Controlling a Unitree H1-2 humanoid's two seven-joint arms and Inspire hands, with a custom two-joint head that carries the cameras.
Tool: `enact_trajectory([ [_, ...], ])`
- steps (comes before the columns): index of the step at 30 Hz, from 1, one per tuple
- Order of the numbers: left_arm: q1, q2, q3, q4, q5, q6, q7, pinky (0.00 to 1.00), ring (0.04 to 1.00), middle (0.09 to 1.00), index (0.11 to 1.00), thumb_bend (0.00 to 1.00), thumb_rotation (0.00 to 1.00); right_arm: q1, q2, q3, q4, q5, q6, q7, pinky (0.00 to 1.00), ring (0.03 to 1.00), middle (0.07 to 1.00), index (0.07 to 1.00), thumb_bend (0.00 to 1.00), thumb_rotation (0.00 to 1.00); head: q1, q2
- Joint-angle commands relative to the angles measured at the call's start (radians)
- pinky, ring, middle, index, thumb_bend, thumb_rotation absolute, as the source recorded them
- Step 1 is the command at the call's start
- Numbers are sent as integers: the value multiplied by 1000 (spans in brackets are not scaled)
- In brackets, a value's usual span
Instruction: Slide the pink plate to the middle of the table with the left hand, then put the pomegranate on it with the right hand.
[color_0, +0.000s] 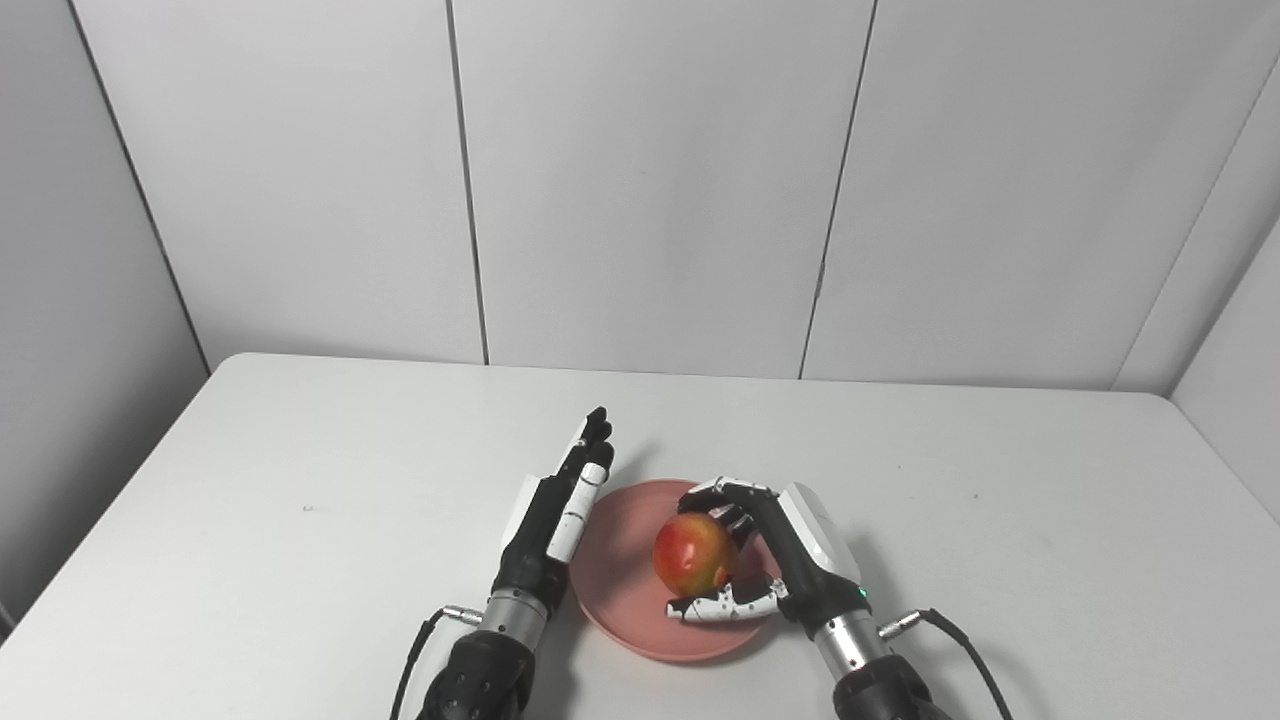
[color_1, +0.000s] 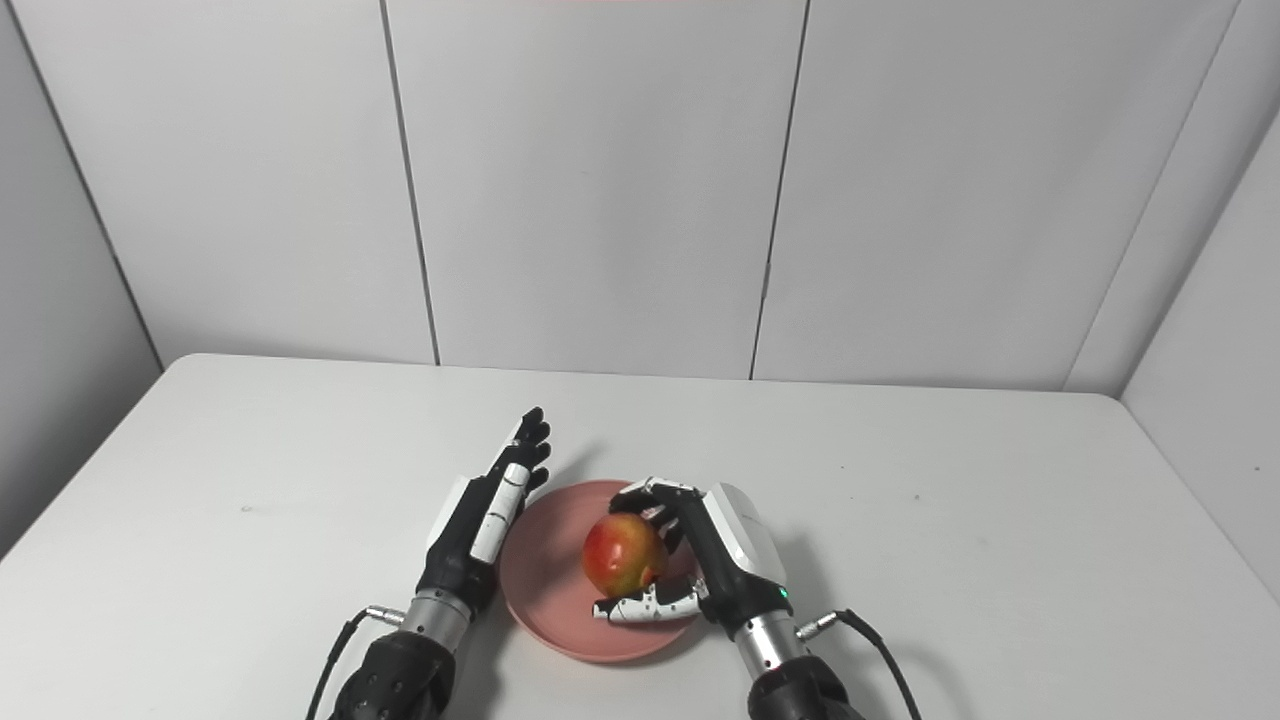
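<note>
Pink plate (color_0: 625, 610) near table (color_0: 300, 560) middle, slide judged done. My right hand (color_0: 770, 560) cups pomegranate (color_0: 692, 553) over plate, at 3 o'clock; release remains. My left hand (color_0: 560, 510) flat, empty, at plate's 9 o'clock.

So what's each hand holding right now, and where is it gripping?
The right hand grips the pomegranate by its right side, over the pink plate. The left hand holds nothing, fingers straight beside the plate's left rim.
</note>
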Motion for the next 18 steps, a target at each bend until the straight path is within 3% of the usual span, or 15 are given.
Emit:
enact_trajectory([
  [1,1,-4,-5,18,5,-18,2,962,984,992,986,602,1000,-58,-11,6,-15,-20,-67,-23,522,536,493,505,519,1,1,1],
  [2,0,-3,-5,18,6,-18,1,962,984,993,986,602,1000,-58,-14,10,-20,-27,-65,-19,539,581,495,500,521,2,1,2],
  [4,-1,-2,-6,19,6,-20,0,961,986,997,986,603,1000,-56,-17,15,-29,-40,-61,-14,611,683,672,498,511,118,1,0],
  [8,-1,0,-5,16,2,-18,-4,964,987,1000,985,599,1000,-58,-25,30,-26,-62,-88,-21,697,768,780,498,508,157,2,1],
  [9,-1,1,-5,17,1,-20,-5,964,988,1000,986,595,1000,-58,-27,34,-26,-65,-94,-20,722,788,797,499,508,160,1,1],
  [12,0,2,-5,13,0,-18,-6,965,990,1000,986,594,1000,-61,-34,43,-25,-66,-104,-10,793,853,846,709,622,428,1,4],
  [18,1,5,-6,13,1,-25,-8,978,995,1000,989,604,1000,-61,-48,55,-32,-68,-122,9,885,899,872,744,641,543,1,6],
])
